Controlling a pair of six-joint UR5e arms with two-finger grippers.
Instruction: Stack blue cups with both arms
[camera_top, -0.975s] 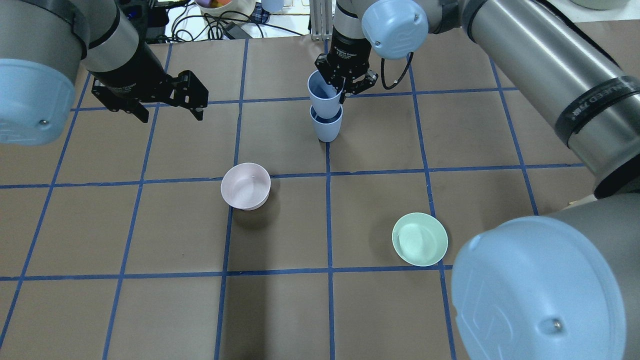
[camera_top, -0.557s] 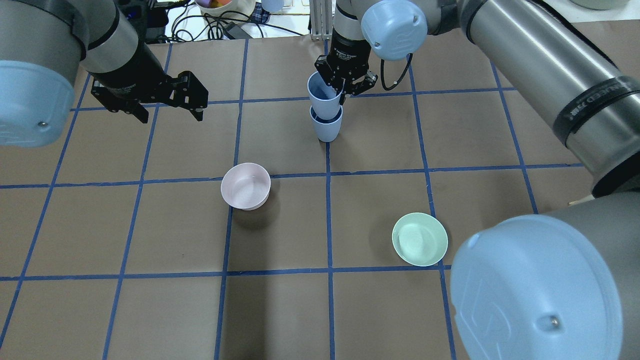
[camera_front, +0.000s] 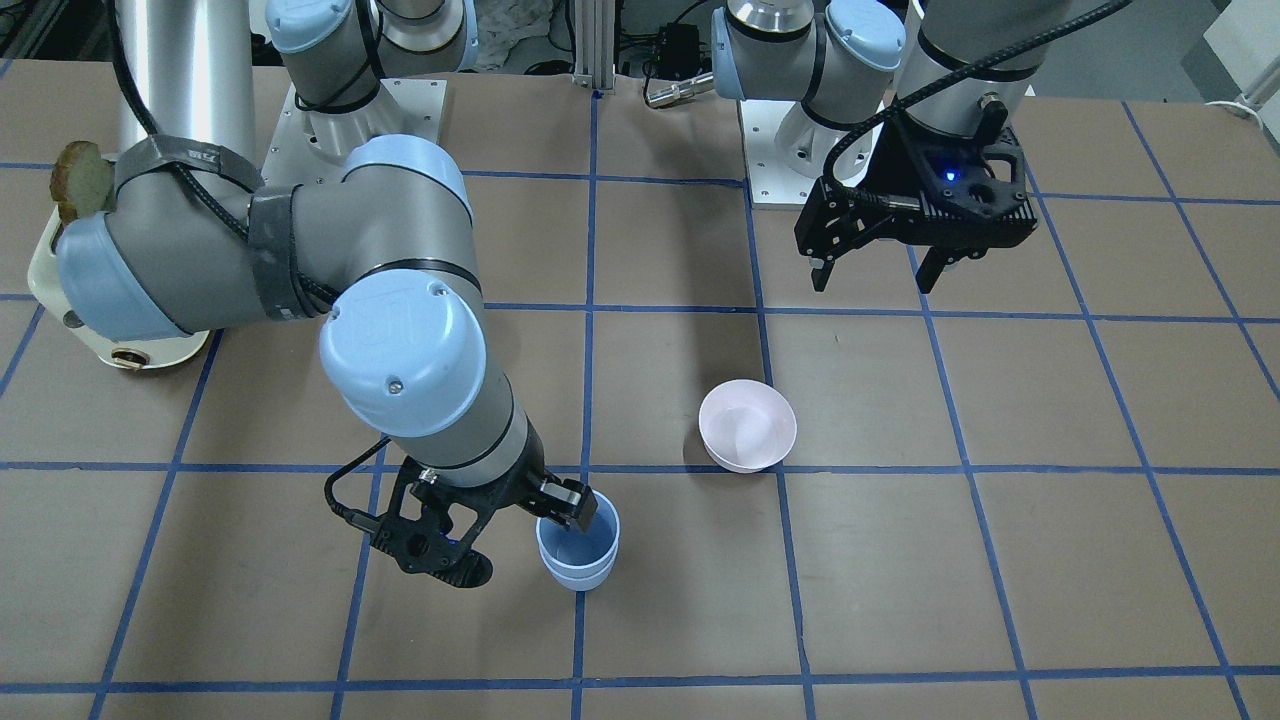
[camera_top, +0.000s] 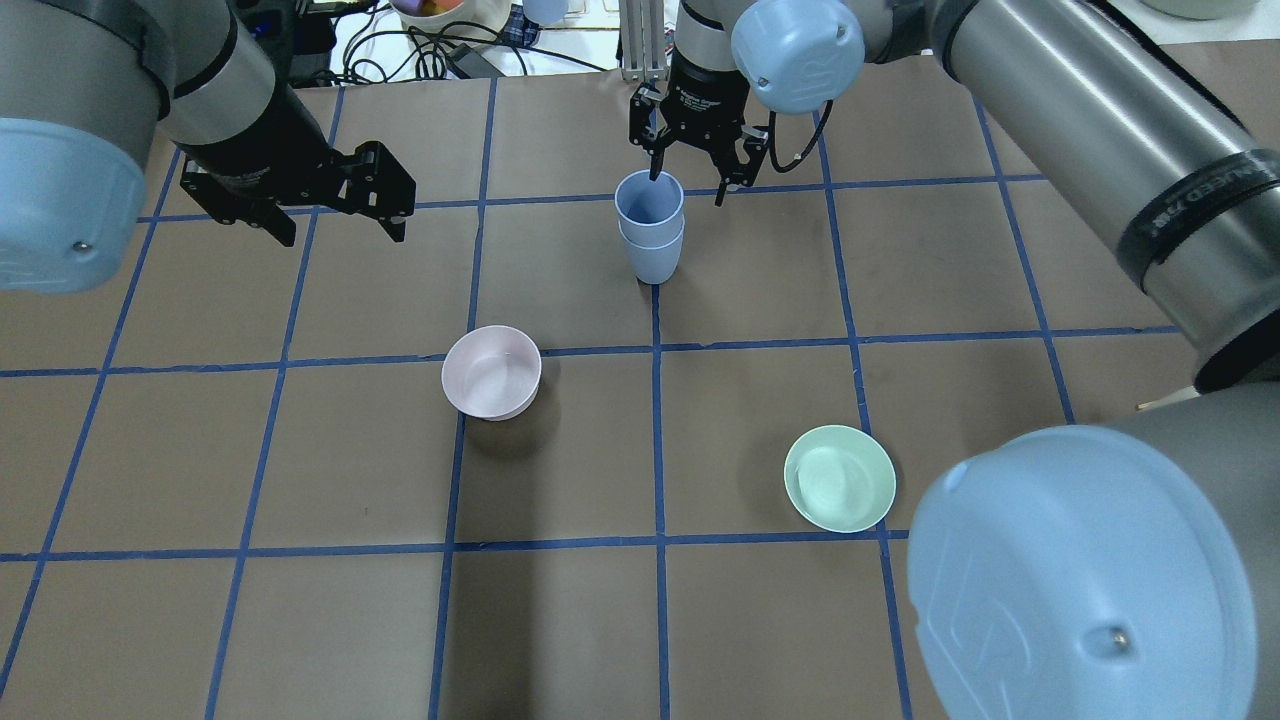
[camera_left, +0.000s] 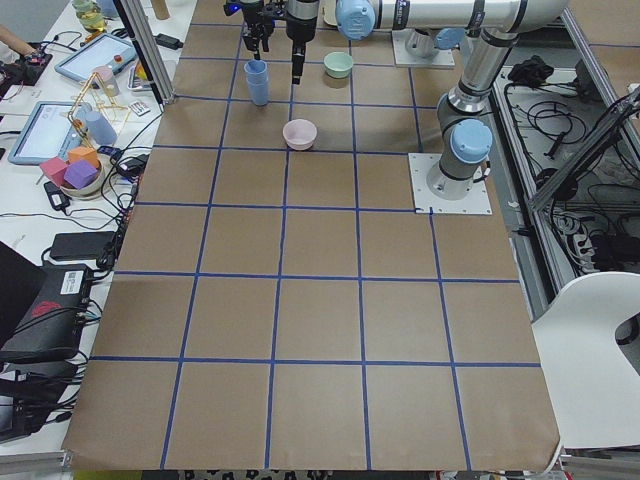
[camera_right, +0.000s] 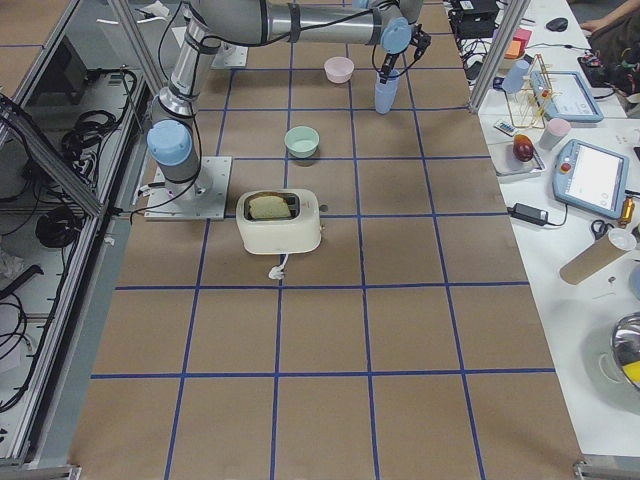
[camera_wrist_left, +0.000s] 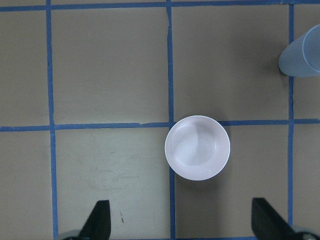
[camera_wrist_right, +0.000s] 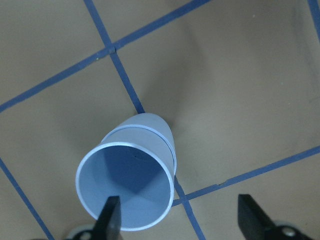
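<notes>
The two blue cups (camera_top: 650, 232) stand nested one inside the other on a blue grid line at the table's far middle; they also show in the front view (camera_front: 577, 556) and the right wrist view (camera_wrist_right: 131, 176). My right gripper (camera_top: 688, 182) is open and empty just above and behind the stack. One finger hangs over the upper cup's mouth and the other stands outside it. My left gripper (camera_top: 340, 232) is open and empty, hovering at the far left, well apart from the cups. The stack's edge shows in the left wrist view (camera_wrist_left: 302, 52).
A pale pink bowl (camera_top: 491, 372) sits left of centre, below my left gripper's camera (camera_wrist_left: 197, 147). A mint-green bowl (camera_top: 839, 478) sits at the right. A toaster (camera_right: 278, 220) stands near the right arm's base. Cables and clutter lie beyond the far edge.
My right gripper has opened and let go of the upper cup. The upper cup has sunk deeper into the lower one. The left arm has not moved.
</notes>
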